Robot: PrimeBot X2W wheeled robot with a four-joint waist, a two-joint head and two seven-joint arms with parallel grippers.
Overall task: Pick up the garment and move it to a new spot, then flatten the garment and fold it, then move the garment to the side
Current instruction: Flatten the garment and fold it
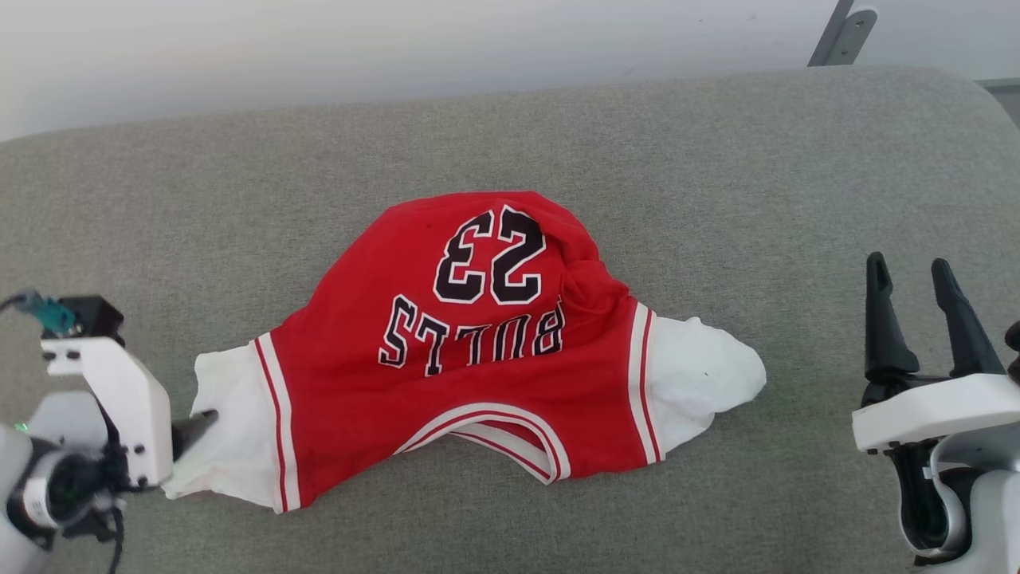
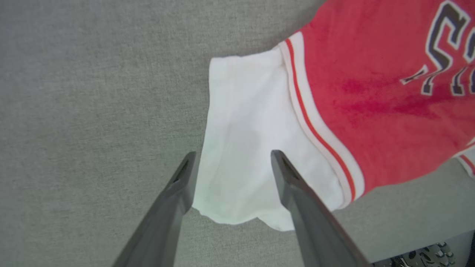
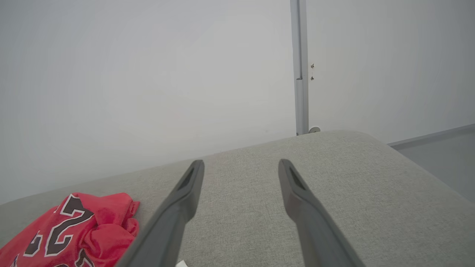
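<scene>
The red jersey-style shirt with white sleeves and black "BULLS 23" lettering (image 1: pixel 478 351) lies rumpled mid-way across the grey fabric-covered surface (image 1: pixel 717 143), with the left gripper (image 2: pixel 233 154) spread wide over one sleeve end and the right gripper (image 1: pixel 908 263) wide, empty, well apart.

Grey padded surface (image 1: pixel 717 143): I see bare fabric on every side of the garment (image 1: pixel 478 343), widest along the far edge and toward my right gripper (image 1: pixel 908 263), whose spread fingers stand well apart from the right sleeve (image 1: pixel 701 375). My left gripper (image 2: pixel 233 154) straddles the left sleeve (image 2: pixel 241 129), fingers parted. A pale wall (image 3: pixel 148 74) and a metal post (image 3: pixel 300 66) bound the far side.
</scene>
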